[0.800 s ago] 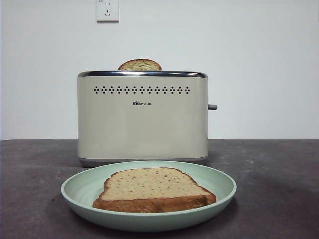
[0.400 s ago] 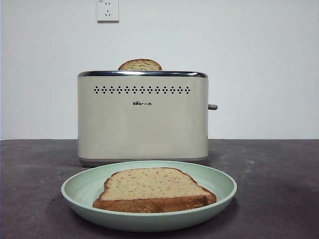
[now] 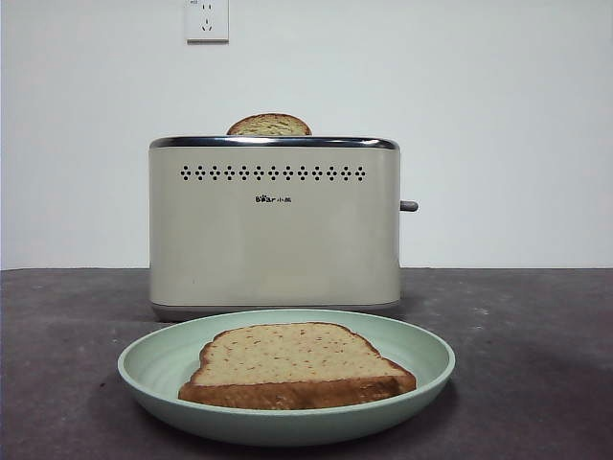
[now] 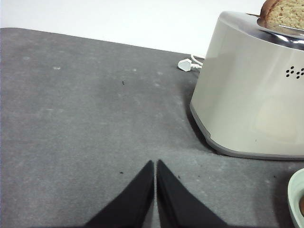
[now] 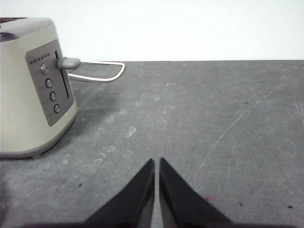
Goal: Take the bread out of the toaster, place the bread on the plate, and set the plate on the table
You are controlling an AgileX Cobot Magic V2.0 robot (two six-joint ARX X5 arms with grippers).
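The bread (image 3: 295, 364), a flat tan speckled slice with a brown crust, lies on the pale-green plate (image 3: 153, 359). The plate rests on the dark table (image 3: 536, 364) in front of the cream toaster (image 3: 274, 225). A second slice (image 3: 269, 126) with a domed top sticks up from the toaster's slot; it also shows in the left wrist view (image 4: 285, 13). My left gripper (image 4: 155, 164) is shut and empty, low over the table beside the toaster (image 4: 251, 90); the plate's rim (image 4: 295, 190) shows at the edge. My right gripper (image 5: 156, 161) is shut and empty over the table on the toaster's lever side (image 5: 33, 85).
The toaster's lever (image 5: 69, 62) and several round buttons face the right gripper. A white power cord (image 5: 102, 76) lies behind the toaster, with its plug (image 4: 185, 64) on the table. A wall socket (image 3: 207, 21) sits on the white wall.
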